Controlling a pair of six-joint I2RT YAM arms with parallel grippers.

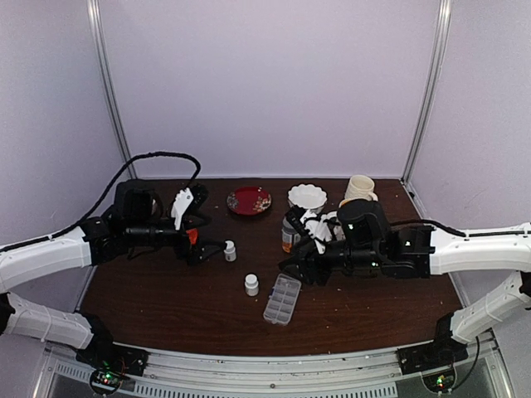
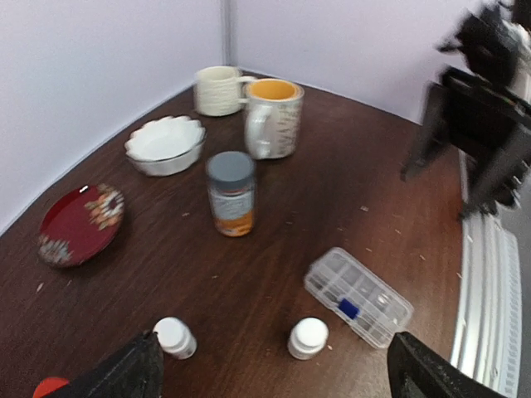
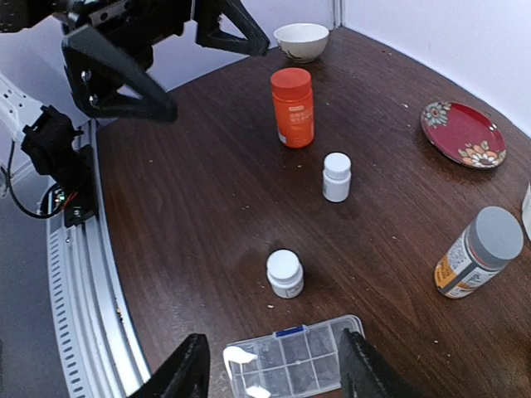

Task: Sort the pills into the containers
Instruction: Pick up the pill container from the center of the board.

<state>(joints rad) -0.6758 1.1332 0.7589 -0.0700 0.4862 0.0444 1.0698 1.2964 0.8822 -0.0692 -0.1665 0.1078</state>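
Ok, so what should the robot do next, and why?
Probably lower the right hand a little onto the clear organizer box. In the right wrist view that box lies just ahead, framed by the hand's open fingers. It looks closed and the hand holds nothing, so nothing can go in yet.

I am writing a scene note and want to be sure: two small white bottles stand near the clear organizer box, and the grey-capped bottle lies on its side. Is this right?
Not quite. The grey-capped bottle stands upright, as the left wrist view shows. The rest holds: a small white bottle and a second small white bottle stand near the clear organizer box.
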